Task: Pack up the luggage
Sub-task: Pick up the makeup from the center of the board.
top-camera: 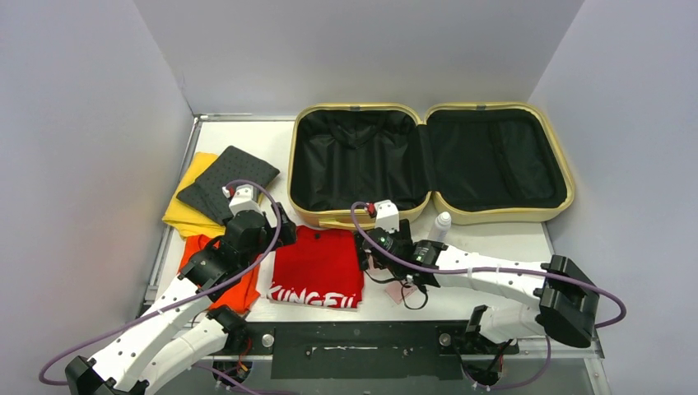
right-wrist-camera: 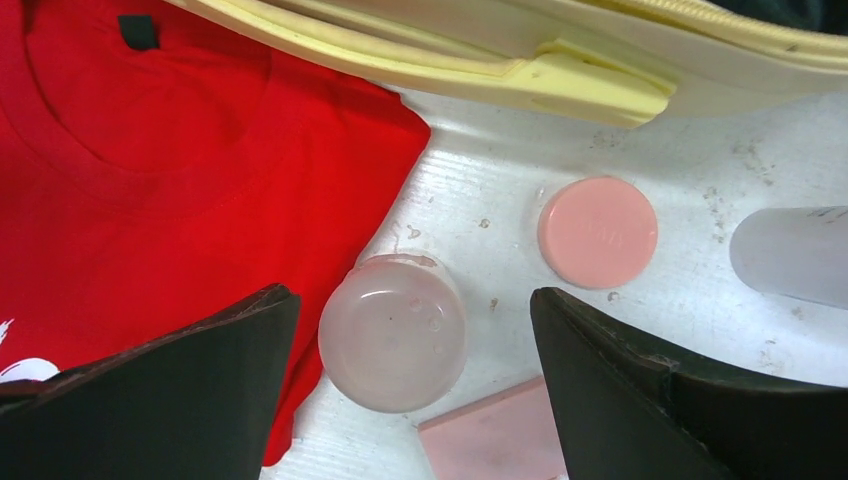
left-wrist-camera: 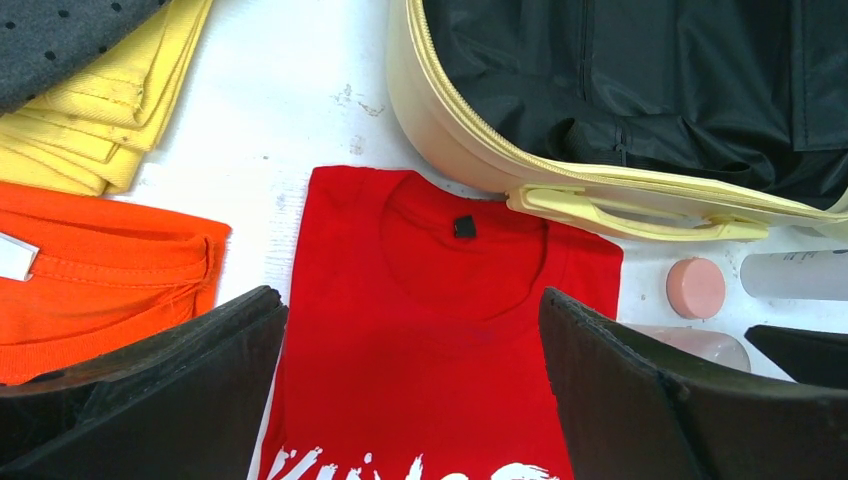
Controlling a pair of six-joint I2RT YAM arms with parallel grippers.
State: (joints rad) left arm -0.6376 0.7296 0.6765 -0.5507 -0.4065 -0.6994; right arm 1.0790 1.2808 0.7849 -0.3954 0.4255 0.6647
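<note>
The luggage [top-camera: 502, 216] lies wide open at the far side of the desk [top-camera: 510, 247]. Its 2 halves rest flat side by side with the black lining facing up. Its pale yellow handle [left-wrist-camera: 640, 210] sits on the near wall of the left half.

Just in front of the luggage's left half lies a folded red shirt [top-camera: 317, 263] with white letters. Its collar end reaches the near wall of the luggage by the handle; I cannot tell if it touches. The left tool [left-wrist-camera: 410, 300] hovers over this shirt with its jaws wide apart and holds nothing.

To the left of the luggage, a dark grey dotted cloth [top-camera: 230, 177] lies on a folded yellow cloth [top-camera: 185, 210]. Further from the luggage, just beside the red shirt, is an orange garment [left-wrist-camera: 100, 270].

In front of the luggage's middle, the right tool [right-wrist-camera: 412, 300] is low over some small things, and its jaws are also wide and empty. A clear round jar [right-wrist-camera: 392, 345] stands between the 2 fingers without touching them, at the edge of the red shirt. A pink round disc [right-wrist-camera: 598, 232] lies closer to the luggage, near the handle's end. A frosted bottle stands to the right of the disc, and a pink flat piece [right-wrist-camera: 490, 440] is just beside the jar, on the side away from the luggage.
</note>
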